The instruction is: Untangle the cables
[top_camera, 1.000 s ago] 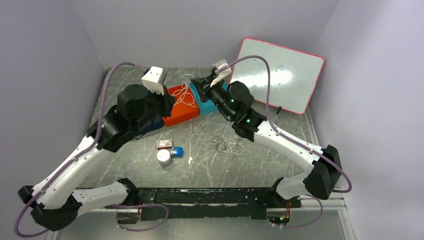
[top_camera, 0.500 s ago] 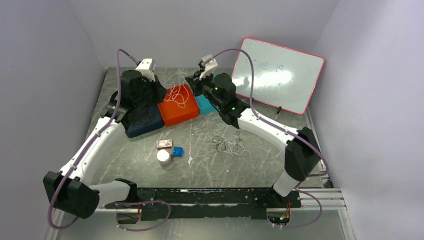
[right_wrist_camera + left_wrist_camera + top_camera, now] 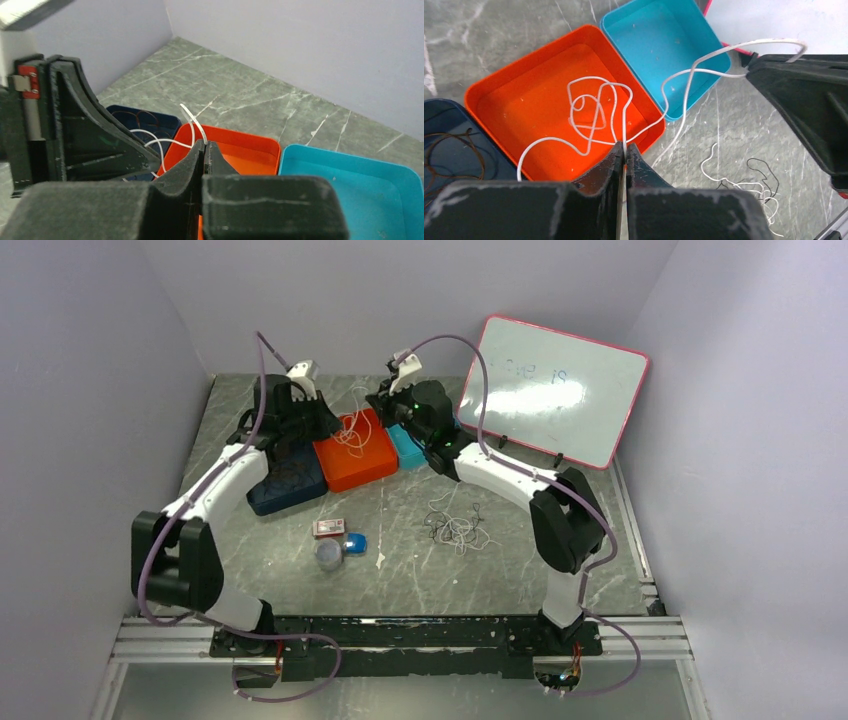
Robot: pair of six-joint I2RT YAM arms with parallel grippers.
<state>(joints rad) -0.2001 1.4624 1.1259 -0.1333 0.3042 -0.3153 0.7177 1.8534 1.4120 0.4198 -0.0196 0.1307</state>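
A white cable hangs between my two grippers over the orange tray at the back of the table. My left gripper is shut on it; in the left wrist view the white cable rises from the pinched fingertips of the left gripper, loops inside the orange tray and runs right to the right gripper. My right gripper is shut on the white cable near its end. A tangle of white and dark cables lies on the table at centre right.
A teal tray sits right of the orange one, and a navy tray holding a thin brown cable sits to its left. A whiteboard leans at the back right. A small box, a blue item and a cylinder sit mid-table.
Both arms have stretched toward the back of the table and come down over the orange tray. The white cable they hold now droops into that tray.
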